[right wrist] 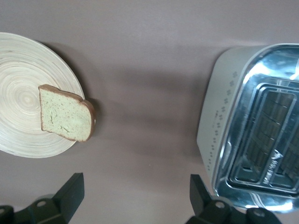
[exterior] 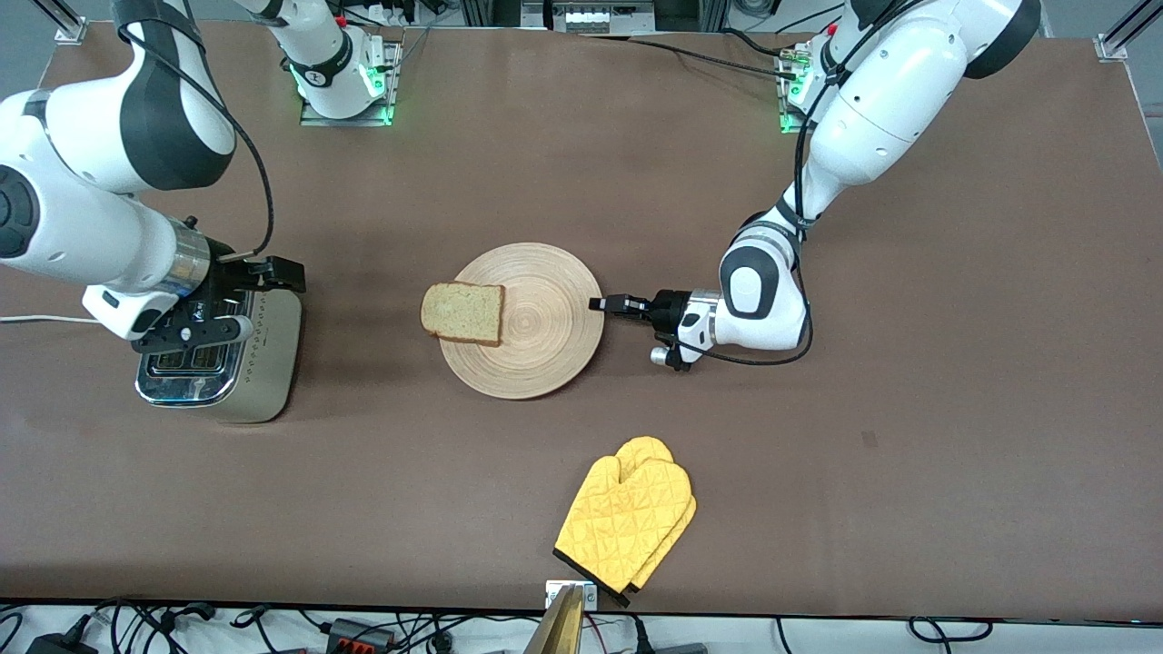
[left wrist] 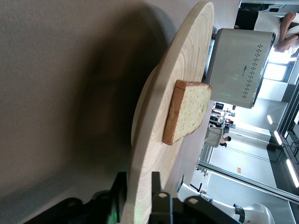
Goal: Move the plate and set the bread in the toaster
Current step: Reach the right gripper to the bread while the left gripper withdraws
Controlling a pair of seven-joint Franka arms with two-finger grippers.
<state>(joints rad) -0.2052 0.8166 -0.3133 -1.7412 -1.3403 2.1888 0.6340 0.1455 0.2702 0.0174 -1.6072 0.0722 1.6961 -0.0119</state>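
At mid-tabletop (exterior: 636, 163) lies the plate (exterior: 545, 336), flat on the surface. Bread (exterior: 463, 313) rests on it, overhanging the rim on the side toward the toaster (exterior: 259, 372). That appliance stands at the right arm's end of the tabletop, well apart from the plate, slots upward and empty as far as the right wrist view shows.

Left claw (exterior: 597, 304): low, at the plate's edge on the side toward the left arm's end. In the left wrist view its fingers (left wrist: 118, 198) straddle the rim, jaws opening.

Right claw (right wrist: 135, 198): over the toaster, fingers spread wide, holding nothing. This arm is moving.

A yellow mitt (exterior: 627, 522) lies nearer the front camera than the plate; it plays no part.

Assessment: the plate is being released; the bread transfer is not yet started.

Risks noted:
- The bread sits at the rim with part unsupported. Any tilt or jerk of the plate could tip it onto the tabletop.
- The grip covers only a narrow piece of rim; the wide plate could pivot or slip out.
- Any slide toward the toaster could strike its body.
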